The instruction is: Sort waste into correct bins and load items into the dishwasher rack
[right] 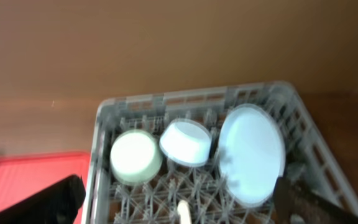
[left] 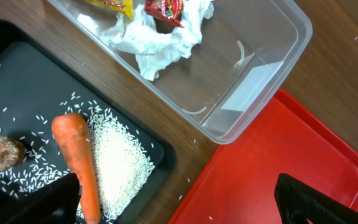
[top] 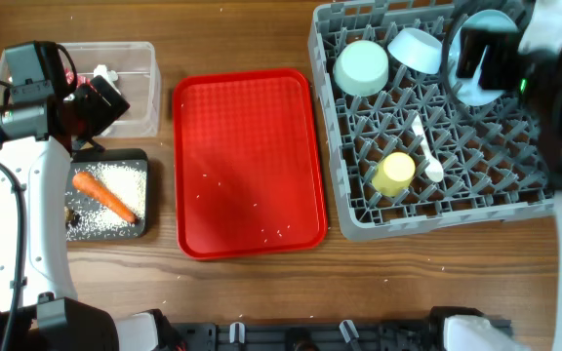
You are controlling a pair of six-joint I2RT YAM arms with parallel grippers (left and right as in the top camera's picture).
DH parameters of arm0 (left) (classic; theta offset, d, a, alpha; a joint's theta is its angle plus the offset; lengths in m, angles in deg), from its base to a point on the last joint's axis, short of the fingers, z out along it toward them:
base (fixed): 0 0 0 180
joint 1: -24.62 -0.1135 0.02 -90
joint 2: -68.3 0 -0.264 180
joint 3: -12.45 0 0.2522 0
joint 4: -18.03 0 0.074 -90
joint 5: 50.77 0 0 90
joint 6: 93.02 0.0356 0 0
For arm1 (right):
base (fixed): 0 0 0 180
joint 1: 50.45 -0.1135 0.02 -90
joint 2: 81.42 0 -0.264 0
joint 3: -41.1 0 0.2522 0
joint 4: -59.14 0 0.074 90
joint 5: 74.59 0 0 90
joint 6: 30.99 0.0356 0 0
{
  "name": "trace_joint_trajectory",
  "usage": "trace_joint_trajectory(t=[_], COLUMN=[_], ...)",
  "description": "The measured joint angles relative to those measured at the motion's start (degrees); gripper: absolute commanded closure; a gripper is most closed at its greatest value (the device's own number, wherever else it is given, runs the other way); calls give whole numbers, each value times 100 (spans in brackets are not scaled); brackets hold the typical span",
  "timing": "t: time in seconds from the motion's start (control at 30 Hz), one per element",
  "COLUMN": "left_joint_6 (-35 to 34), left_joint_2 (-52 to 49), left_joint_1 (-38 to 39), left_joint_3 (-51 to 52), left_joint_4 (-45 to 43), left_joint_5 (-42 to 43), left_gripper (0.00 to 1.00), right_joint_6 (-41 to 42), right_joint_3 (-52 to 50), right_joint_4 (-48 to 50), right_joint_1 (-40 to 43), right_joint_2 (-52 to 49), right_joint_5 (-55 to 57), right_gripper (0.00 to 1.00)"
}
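Observation:
The grey dishwasher rack [top: 437, 222] holds a pale green bowl, a light blue bowl [top: 361, 68] [top: 415, 49], the blue plate [top: 478, 96], a yellow cup [top: 394, 173] and a white spoon [top: 425, 151]. My right gripper [top: 481, 58] hovers open and empty above the plate [right: 252, 152]. The clear tub [left: 253, 74] holds white tissue [left: 160, 43], a red wrapper [left: 165, 9] and a yellow wrapper [left: 114, 5]. The black tray [left: 17, 56] holds the carrot [left: 79, 162], rice [left: 120, 165] and a brown lump [left: 2, 152]. My left gripper [left: 179, 211] is open and empty above the clear tub's near edge.
A flat red tray [top: 247, 161] lies between the bins and the rack, with a few stray rice grains on it. A few grains also lie on the wooden table beside the black tray. The rack fills the table's right side.

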Motion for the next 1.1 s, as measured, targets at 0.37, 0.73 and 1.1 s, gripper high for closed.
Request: trace_joint_trajectory(t=[0.37,0.73,1.1], left_joint_6=[-2,-2,-2], left_joint_2=[-20,-26,-26], left_joint_1=[0,0,0], left_joint_3=[4,4,4], left_joint_4=[-4,-2,-2], left_joint_5=[-2,0,0], left_gripper=[0,0,0], right_joint_6=[905,981,487], right_joint_3=[-7044,-8758,-8758], right_joint_4=[3886,4205,4201], right_joint_1=[0,0,0], right_joint_2=[5036,7023,7101], right_joint_5=[-184,-164,-162], right_gripper=[0,0,0])
